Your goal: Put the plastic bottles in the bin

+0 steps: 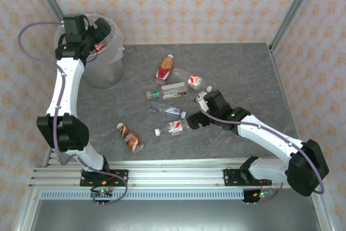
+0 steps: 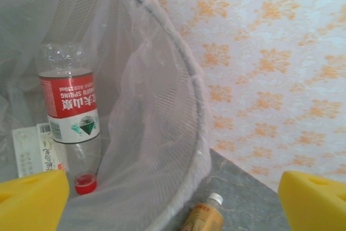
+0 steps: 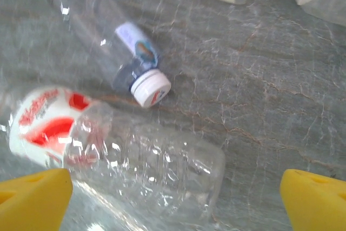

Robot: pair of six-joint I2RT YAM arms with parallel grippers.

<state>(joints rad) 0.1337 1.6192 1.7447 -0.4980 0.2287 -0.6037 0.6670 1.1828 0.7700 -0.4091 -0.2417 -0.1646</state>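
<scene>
My left gripper (image 2: 173, 205) hangs over the bin (image 2: 190, 82) with its yellow pads spread wide and nothing between them. Inside the bag-lined bin, 1 red-labelled bottle (image 2: 69, 116) stands cap down beside a flat white-labelled piece I can't identify. 6 other bottles (image 1: 166, 91) lie scattered mid-table, well apart from the bin, and the grey table (image 1: 246, 74) is bare toward its right edge. My right gripper (image 3: 174, 204) sits low over that cluster, fingers apart, with the crushed bottle (image 3: 135, 160) below the pads and a blue-labelled bottle (image 3: 116, 52) just beyond.
</scene>
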